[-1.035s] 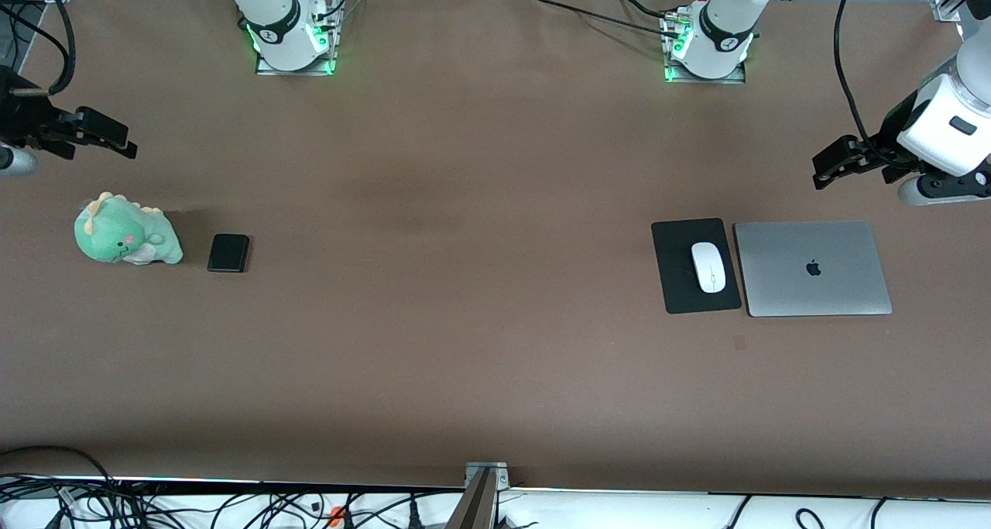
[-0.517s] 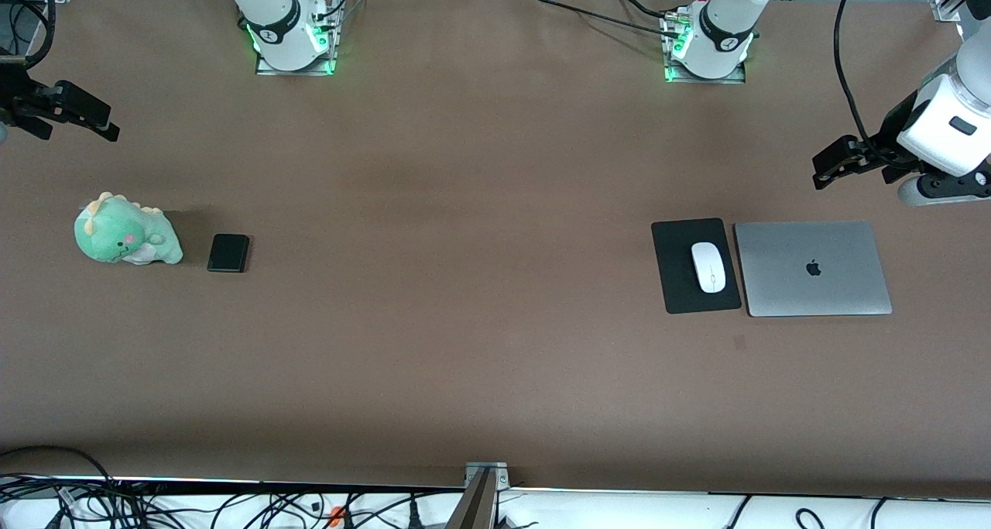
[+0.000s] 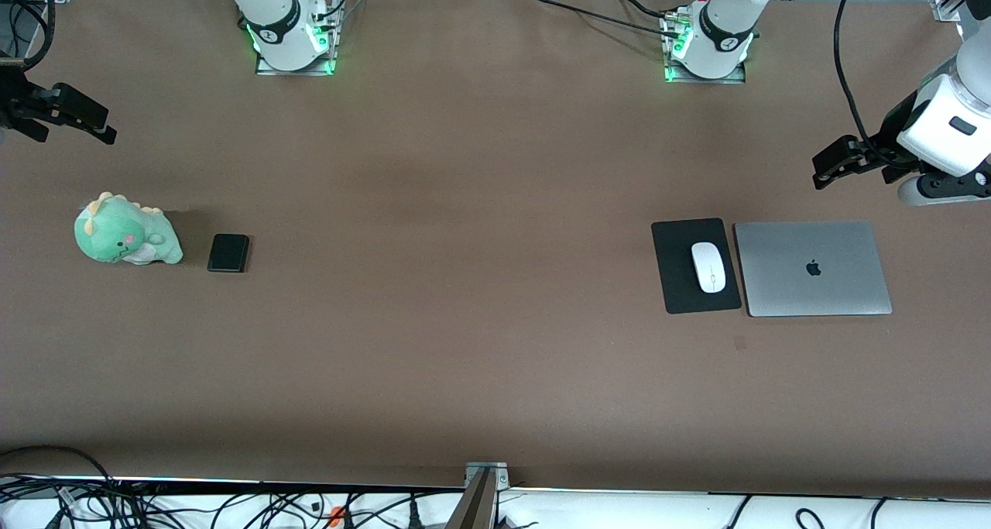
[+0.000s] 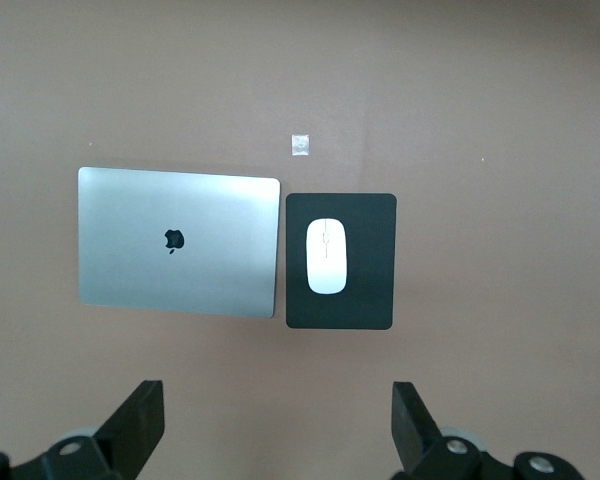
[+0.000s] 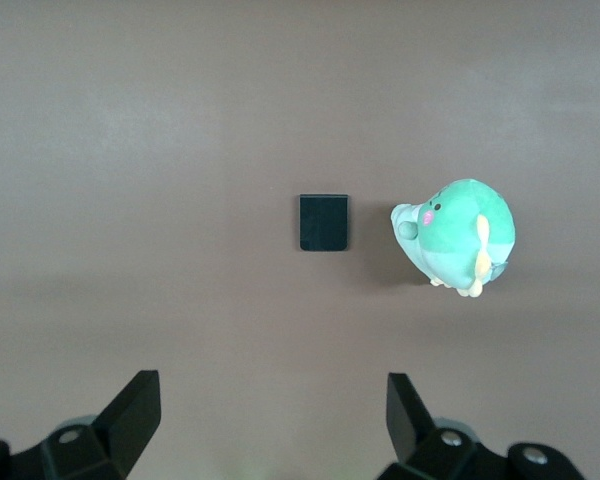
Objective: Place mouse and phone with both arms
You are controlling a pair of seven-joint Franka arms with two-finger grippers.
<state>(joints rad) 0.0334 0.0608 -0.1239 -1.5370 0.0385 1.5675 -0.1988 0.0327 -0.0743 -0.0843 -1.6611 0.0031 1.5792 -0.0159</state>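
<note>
Front view: the mouse [image 3: 708, 266] lies on a black mat [image 3: 677, 281], touching nothing else, with a closed laptop [image 3: 813, 269] just beside the mat at its 3 o'clock. The phone [image 3: 228, 252] lies flat near the right arm's end, a green plush [image 3: 125, 231] close at its 9 o'clock. The left gripper [image 3: 834, 163] hangs over bare table at the laptop's 12 o'clock; the right gripper [image 3: 77, 115] hangs at the plush's 11 o'clock. Both hold nothing.

Left wrist view: fingers [image 4: 135, 428] spread wide, the mouse [image 4: 327, 255] centred between them. My judgement: come straight down and close across its narrow sides, clear of the laptop [image 4: 178, 240].

Right wrist view: fingers [image 5: 132, 408] wide apart; the phone [image 5: 324, 222] sits centred, the plush [image 5: 460, 234] at its 3 o'clock. Grip it by its edges, away from the plush
</note>
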